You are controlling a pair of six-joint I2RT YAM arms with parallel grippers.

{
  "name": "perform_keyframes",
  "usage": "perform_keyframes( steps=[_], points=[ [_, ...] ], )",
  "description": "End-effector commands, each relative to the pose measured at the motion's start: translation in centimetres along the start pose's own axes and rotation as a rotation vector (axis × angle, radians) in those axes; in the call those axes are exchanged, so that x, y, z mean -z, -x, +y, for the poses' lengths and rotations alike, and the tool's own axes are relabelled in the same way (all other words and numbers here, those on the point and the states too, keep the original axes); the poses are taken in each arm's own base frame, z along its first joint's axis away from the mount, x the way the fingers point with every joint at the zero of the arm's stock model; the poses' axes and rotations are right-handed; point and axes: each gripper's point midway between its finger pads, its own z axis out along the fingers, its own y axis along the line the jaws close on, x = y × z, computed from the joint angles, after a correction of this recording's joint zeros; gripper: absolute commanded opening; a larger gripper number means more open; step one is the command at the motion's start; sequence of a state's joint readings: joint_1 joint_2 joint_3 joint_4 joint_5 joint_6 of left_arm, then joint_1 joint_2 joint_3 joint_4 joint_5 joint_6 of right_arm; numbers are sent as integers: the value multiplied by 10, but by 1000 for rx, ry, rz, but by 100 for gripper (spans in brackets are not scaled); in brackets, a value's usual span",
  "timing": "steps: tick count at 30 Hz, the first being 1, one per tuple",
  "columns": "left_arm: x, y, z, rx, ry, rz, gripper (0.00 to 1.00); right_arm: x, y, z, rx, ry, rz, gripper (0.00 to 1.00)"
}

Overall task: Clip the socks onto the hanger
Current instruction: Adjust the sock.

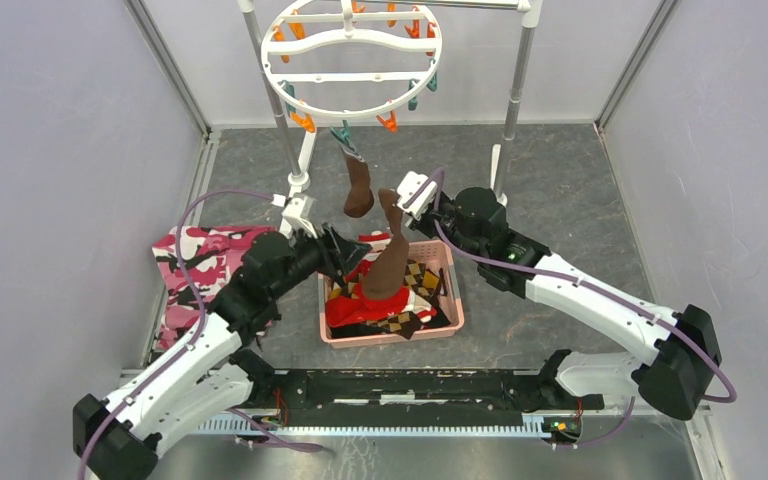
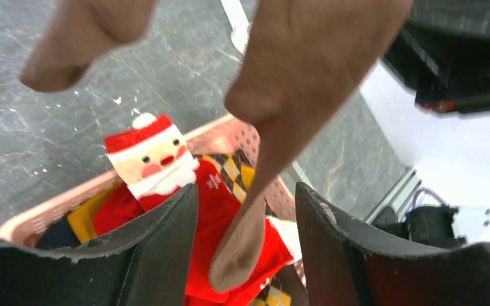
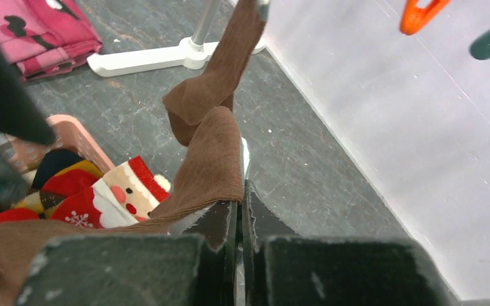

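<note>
Sock (image 1: 392, 255) below the hanger (image 1: 350, 77) looked limp and light; right gripper (image 3: 240, 199) clamped the other sock, sensibly; left gripper (image 2: 245, 189) gaped.

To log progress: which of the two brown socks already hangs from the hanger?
The left brown sock, dangling from a teal clip on the hanger. The other brown sock is pinched in the right gripper, trailing into the basket.
</note>
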State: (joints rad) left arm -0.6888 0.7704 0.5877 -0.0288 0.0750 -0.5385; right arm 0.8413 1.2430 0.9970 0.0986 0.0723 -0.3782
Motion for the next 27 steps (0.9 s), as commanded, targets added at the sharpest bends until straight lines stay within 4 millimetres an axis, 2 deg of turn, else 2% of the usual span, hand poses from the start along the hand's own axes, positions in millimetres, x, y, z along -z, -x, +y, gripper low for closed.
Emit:
perform_keyframes(
  steps=[1, 4, 9, 15, 20, 27],
  points=[
    [6, 29, -18, 103, -156, -47, 65, 5, 9, 12, 77, 100, -48, 0],
    [9, 34, -17, 114, -149, -60, 71, 12, 7, 28, 104, 183, -84, 0],
    [15, 43, -27, 139, -190, -77, 77, 23, 4, 52, 201, 316, -137, 0],
    [19, 45, -35, 222, -239, -56, 81, 34, 9, 69, 318, 409, -229, 0],
    [15, 34, -37, 299, -278, -18, 82, 41, 20, 78, 343, 459, -304, 0],
    [7, 20, -45, 414, -374, 34, 81, 41, 27, 82, 333, 471, -334, 0]
  ],
)
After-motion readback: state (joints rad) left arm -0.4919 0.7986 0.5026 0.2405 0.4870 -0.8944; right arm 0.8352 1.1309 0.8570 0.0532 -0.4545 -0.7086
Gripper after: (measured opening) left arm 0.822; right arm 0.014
